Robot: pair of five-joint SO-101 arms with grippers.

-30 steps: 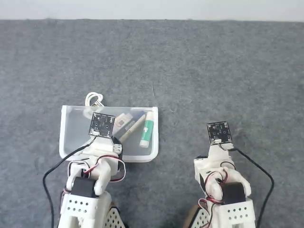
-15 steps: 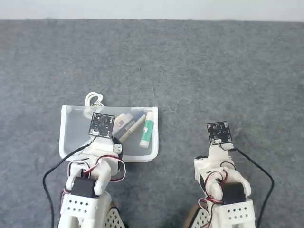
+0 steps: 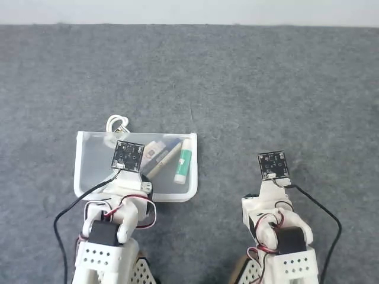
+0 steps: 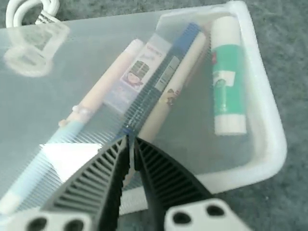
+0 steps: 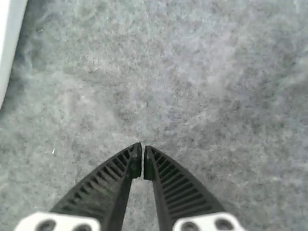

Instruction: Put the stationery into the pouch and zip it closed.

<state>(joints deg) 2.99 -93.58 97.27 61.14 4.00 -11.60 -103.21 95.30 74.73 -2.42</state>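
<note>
The pouch (image 3: 92, 163), clear plastic, lies flat on the grey desk (image 3: 249, 89) at about 8 o'clock in the high view. The left claw (image 4: 129, 142) hangs over its near half, jaws pressed together, gripping nothing. The right claw (image 5: 142, 147), at about 5 o'clock, sits over bare desk, likewise closed and empty. Inside the pouch, a green-and-white glue stick (image 4: 226, 86) lies toward the 3 o'clock end beside slanted pens (image 4: 163, 82). A white cord loop (image 3: 116, 123) sits at its 12 o'clock edge.
</note>
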